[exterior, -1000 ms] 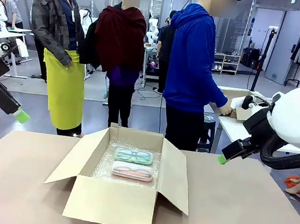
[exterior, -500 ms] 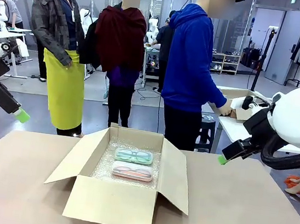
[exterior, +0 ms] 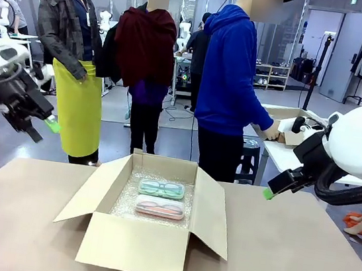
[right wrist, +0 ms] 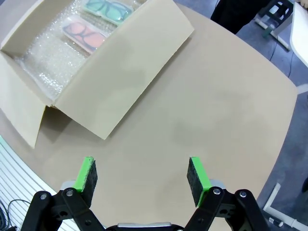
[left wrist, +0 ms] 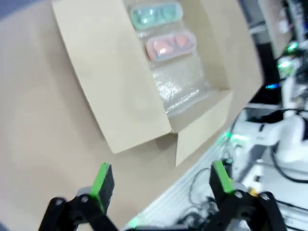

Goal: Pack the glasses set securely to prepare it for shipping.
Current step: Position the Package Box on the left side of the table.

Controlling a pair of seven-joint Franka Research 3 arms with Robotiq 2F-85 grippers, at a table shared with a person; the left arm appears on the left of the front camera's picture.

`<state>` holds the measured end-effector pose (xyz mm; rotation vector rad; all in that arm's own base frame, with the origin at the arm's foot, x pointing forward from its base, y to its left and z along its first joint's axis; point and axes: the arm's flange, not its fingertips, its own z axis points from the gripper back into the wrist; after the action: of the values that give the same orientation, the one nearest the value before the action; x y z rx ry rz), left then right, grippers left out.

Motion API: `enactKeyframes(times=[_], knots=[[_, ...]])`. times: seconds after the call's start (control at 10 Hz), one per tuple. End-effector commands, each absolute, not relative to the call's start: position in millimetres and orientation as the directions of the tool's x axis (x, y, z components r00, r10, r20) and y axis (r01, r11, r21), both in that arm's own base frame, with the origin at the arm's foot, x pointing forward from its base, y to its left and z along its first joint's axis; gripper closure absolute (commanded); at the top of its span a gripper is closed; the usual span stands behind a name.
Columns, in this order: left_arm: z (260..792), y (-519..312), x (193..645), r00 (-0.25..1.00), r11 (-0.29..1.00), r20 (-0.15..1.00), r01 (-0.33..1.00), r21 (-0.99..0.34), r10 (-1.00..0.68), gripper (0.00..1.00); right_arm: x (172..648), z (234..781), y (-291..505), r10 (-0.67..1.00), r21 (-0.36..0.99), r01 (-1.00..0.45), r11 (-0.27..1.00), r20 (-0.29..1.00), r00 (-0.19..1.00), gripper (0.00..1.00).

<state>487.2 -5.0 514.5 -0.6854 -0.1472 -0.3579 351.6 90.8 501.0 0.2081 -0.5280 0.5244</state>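
The glasses set lies flat inside an open cardboard box (exterior: 133, 243) lined with bubble wrap: a mint-green case (exterior: 161, 188) at the far side and a pink case (exterior: 160, 207) just in front of it. All the box flaps stand open. My left gripper (exterior: 43, 129) hangs open in the air, left of the box and well above the table. The left wrist view shows its gripper (left wrist: 161, 180) with nothing between the pads, and beyond it the mint case (left wrist: 156, 14) and pink case (left wrist: 171, 45). My right gripper (exterior: 268, 193) hovers open, right of the box. In its wrist view the gripper (right wrist: 142, 175) is over bare table.
The brown table (exterior: 298, 258) has free room on both sides of the box. A person in a blue hoodie (exterior: 231, 82) stands at the far edge, turned toward a side table (exterior: 285, 156) at the right. Other people stand farther back.
My left arm has swung rightward and upward toward the box, with its gripper still open. The right arm, the box and the cases have not moved.
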Motion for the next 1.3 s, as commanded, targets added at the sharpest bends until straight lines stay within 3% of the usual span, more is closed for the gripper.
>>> enactKeyframes(times=[0.0,0.4,0.7,1.2], knots=[[498,2,518,0.963,0.636,0.209,0.268,-0.724,-0.168,0.0,349,501,93,0.409,0.061,-0.512,0.857,0.522,0.748,0.06],[415,23,534,0.979,0.584,0.184,0.098,-0.806,0.09,0.0,349,501,93,0.409,0.061,-0.512,0.857,0.522,0.748,0.06],[381,17,541,0.984,0.583,0.131,0.035,-0.812,0.123,0.0,349,501,93,0.409,0.061,-0.512,0.857,0.522,0.748,0.06],[398,29,540,0.985,0.59,0.135,0.046,-0.806,0.108,0.0,349,501,93,0.409,0.061,-0.512,0.857,0.522,0.748,0.06]])
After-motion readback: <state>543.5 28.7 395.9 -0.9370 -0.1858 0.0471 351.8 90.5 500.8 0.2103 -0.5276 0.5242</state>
